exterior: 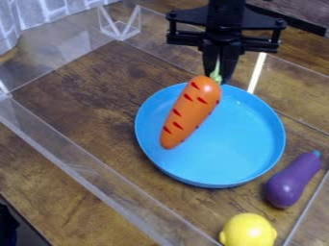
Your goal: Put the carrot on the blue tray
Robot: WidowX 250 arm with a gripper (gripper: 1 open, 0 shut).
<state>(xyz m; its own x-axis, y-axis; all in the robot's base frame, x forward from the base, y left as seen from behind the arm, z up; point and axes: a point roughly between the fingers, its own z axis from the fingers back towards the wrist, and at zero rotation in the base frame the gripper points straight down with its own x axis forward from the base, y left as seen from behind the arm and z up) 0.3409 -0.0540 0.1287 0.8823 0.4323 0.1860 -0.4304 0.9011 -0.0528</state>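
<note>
My claw [216, 69] points nearly straight down, fingers pinched together with no gap showing, clamped on the pale green top of the carrot [190, 113]. One claw, black, with a wide crossbar above the fingers.

One carrot: orange, dark cross grooves, hanging from my fingers by its leafy end. It tilts, with the thick end up at the claw and the narrow tip down toward the lower left. It shows against the left half of the blue tray [251, 144], tip near the tray's left rim. Looks lifted, not lying flat. I cannot tell whether the tip touches the tray floor.

One blue tray: round, bright blue, shallow raised rim, much wider than the carrot, flat on the table. Nothing else lies inside it.

One purple eggplant [294, 179]: lies on the table just beside the tray's right rim, outside it, stem end up toward the right edge. Whether it touches the rim, I cannot tell.

One yellow lemon [247, 232]: on the table at the bottom edge, below the tray and left of the eggplant, apart from both, partly cut off by the frame.

One wooden table [77, 106]: dark brown planks, with a bright glare streak right of the claw. Clear plastic walls [52, 58] stand along the left and near sides.
</note>
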